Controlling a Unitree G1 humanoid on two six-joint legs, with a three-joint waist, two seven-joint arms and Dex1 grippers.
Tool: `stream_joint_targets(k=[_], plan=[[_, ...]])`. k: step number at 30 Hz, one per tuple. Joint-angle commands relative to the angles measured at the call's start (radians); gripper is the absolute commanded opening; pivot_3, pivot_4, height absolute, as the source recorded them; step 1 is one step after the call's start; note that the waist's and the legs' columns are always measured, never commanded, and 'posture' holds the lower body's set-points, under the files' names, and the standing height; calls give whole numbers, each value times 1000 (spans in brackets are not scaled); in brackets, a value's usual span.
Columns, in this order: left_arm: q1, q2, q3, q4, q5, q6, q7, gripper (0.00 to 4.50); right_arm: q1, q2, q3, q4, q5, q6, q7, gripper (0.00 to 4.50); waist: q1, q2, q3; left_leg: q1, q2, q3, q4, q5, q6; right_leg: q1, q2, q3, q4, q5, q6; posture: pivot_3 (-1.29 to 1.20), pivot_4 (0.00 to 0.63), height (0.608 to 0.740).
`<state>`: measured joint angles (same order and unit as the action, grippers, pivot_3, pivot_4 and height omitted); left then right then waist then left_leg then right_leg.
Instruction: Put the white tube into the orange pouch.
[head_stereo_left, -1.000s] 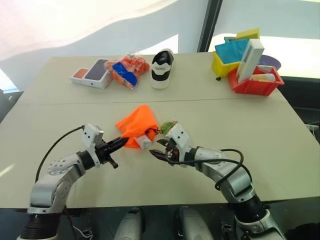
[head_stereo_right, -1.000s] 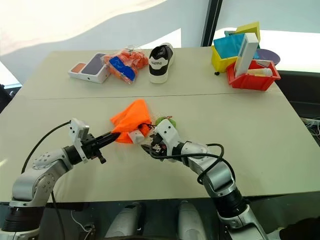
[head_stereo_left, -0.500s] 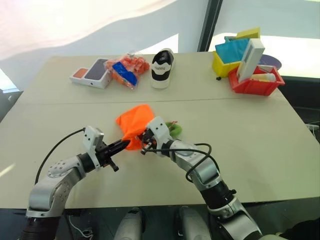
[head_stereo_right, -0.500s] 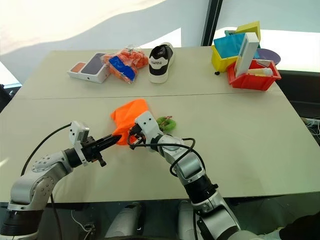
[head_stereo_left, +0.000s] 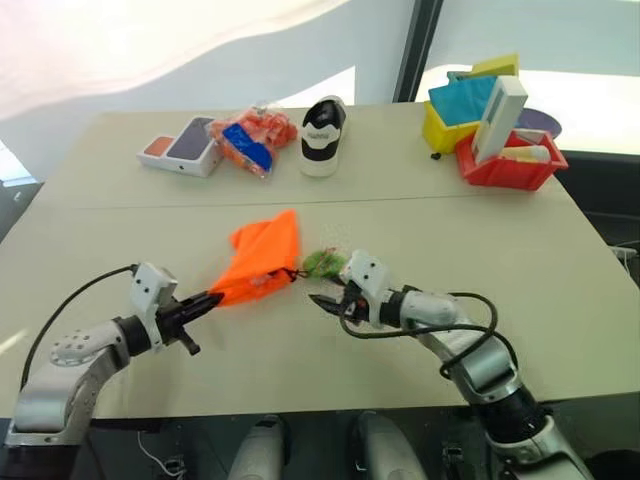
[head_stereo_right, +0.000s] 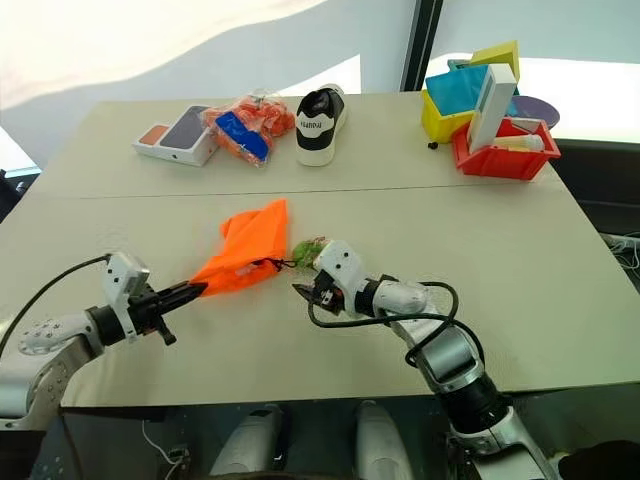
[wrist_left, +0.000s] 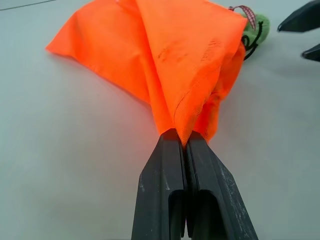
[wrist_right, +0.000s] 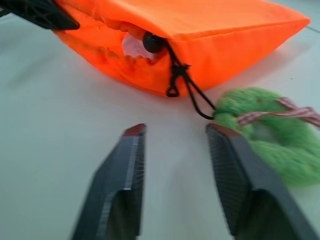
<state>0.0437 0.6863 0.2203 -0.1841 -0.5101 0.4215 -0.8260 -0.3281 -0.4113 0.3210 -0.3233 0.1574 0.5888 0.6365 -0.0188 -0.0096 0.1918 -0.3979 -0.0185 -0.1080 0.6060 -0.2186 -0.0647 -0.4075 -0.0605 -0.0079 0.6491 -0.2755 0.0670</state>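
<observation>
We find the orange pouch (head_stereo_left: 258, 265) lying on the tabletop (head_stereo_left: 520, 260), its near corner pinched between the pressed-together fingers of the left gripper (head_stereo_left: 210, 297). The left wrist view confirms this grip: the fabric runs straight into the closed fingers (wrist_left: 200, 200), a detail the head views leave small. The right gripper (head_stereo_left: 322, 301) sits just beside the pouch mouth with its fingers spread and holding nothing. The right wrist view alone shows the white tube (wrist_right: 134, 46), seen as a pale shape inside the pouch opening behind the black cord (wrist_right: 187, 85). We note the green ring (head_stereo_left: 323, 262) resting on the tabletop between pouch and right gripper. Well apart at the far edge stand a shoe (head_stereo_left: 322, 132) and a red bin (head_stereo_left: 510, 168).
</observation>
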Motion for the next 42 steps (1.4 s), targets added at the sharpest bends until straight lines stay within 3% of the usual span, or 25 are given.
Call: stream_joint_targets(k=[1,4,9,14,20,25,31,42], plan=[[-14,-6,21,-15,-13,-22,-13,0,-46,7,15,30,-45,-69,-5,2876,0,0,0,0,0,0,0,0,0,0,0,0,0,0,0,0,150,740],[-15,-16,13,-38,-42,-4,-26,890,-80,24,42,106,-92,-120,-14,2963,1,0,0,-1,0,1,1,0,0,0,0,0,0,1,0,0,150,740],[-26,-31,50,-58,-81,13,-8,3324,-140,64,73,247,-169,-195,-41,2963,2,-1,0,-1,-1,1,1,0,0,0,0,0,0,2,2,0,150,740],[-15,-12,99,-90,-132,44,-14,3324,-148,70,71,303,-204,-200,-41,2963,2,-1,0,-2,-1,1,1,0,0,0,0,0,0,2,3,0,150,740],[-42,20,115,-147,-158,73,-16,3392,-69,-6,-4,180,-164,-194,8,139,8,-1,0,-2,-1,0,2,0,0,0,0,0,0,2,3,0,150,740],[-99,26,75,-146,-140,72,-28,3392,32,-81,-108,48,-95,-169,48,55,7,-1,0,-4,-2,0,4,0,0,0,-1,0,0,2,4,0,150,740],[-202,14,-69,-135,-81,44,-72,3392,139,-132,-276,-84,29,-89,62,55,6,-1,0,-4,-2,0,5,0,0,0,0,0,0,3,4,0,150,740],[-407,-32,-255,69,69,-110,-203,3392,164,-144,-364,-153,116,-35,49,55,7,-2,0,-5,-2,0,6,0,0,0,1,-1,0,4,6,0,150,740]])
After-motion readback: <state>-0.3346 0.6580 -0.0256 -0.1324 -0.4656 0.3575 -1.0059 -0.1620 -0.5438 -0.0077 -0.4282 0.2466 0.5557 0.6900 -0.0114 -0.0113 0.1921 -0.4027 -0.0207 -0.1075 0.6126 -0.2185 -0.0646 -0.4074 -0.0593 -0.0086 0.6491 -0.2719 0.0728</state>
